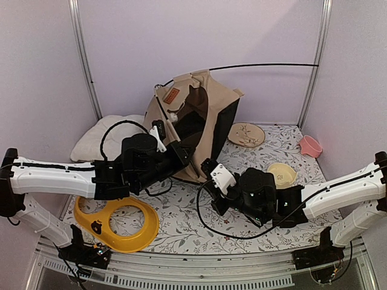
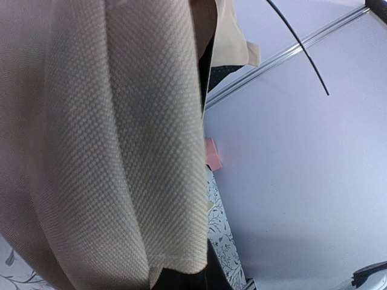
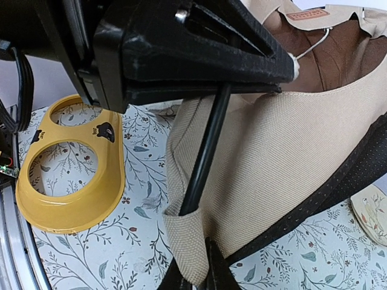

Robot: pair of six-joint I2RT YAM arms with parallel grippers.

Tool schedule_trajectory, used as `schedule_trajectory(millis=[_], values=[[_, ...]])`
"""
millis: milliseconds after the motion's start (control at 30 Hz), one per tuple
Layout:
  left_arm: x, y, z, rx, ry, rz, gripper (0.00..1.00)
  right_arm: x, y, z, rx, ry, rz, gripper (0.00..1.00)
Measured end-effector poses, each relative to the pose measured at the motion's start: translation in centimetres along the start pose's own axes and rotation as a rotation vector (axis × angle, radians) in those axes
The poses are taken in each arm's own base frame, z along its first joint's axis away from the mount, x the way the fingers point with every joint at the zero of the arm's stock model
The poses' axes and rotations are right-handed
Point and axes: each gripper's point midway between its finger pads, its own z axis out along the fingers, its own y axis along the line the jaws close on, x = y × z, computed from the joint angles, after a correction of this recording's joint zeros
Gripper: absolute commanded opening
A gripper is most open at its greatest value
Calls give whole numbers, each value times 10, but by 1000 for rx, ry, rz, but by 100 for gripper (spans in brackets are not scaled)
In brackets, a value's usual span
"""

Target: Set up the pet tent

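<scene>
The pet tent (image 1: 208, 118) was seen standing half-raised at the upper centre of the overhead view, its beige canvas slumped in folds and its dark doorway turned toward the lower edge of the frame. A brown label patch (image 1: 172, 95) was shown near its top left, and a thin black pole (image 1: 266, 64) was seen arcing from its peak toward the upper right. The left gripper (image 1: 183, 151) was pressed against the tent's lower front. In its own wrist view canvas filled the left half at close range, so whether its fingers were apart or together could not be told. The right gripper (image 3: 193, 275) was seen at the bottom of its wrist view, pinched together on the tent's corner pocket (image 3: 184, 232). Into that pocket a second black pole (image 3: 202, 160) was seated, running up under the left gripper's black body. The floral cloth (image 1: 181, 211) was spread beneath everything. A white pillow (image 1: 100, 139) was placed left of the tent, a yellow two-hole tray (image 1: 130, 232) at the lower left, a round beige disc (image 1: 246, 134) right of the tent, a yellow bowl (image 1: 282, 174) below the disc, and a pink cup (image 1: 310, 145) at the far right.
</scene>
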Motion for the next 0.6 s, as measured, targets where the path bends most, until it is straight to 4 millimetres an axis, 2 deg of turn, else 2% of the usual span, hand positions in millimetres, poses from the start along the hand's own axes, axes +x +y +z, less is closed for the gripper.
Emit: schedule_trajectory(millis=[133,467,600], values=[[7,3,6,-7,14,3,0,3,0,0,-3,12,5,22],[18,10,13,-25,34,16,0,1,0,0,-4,7,32,20],[18,10,14,-26,34,17,0,1,-1,0,1,9,38,28]])
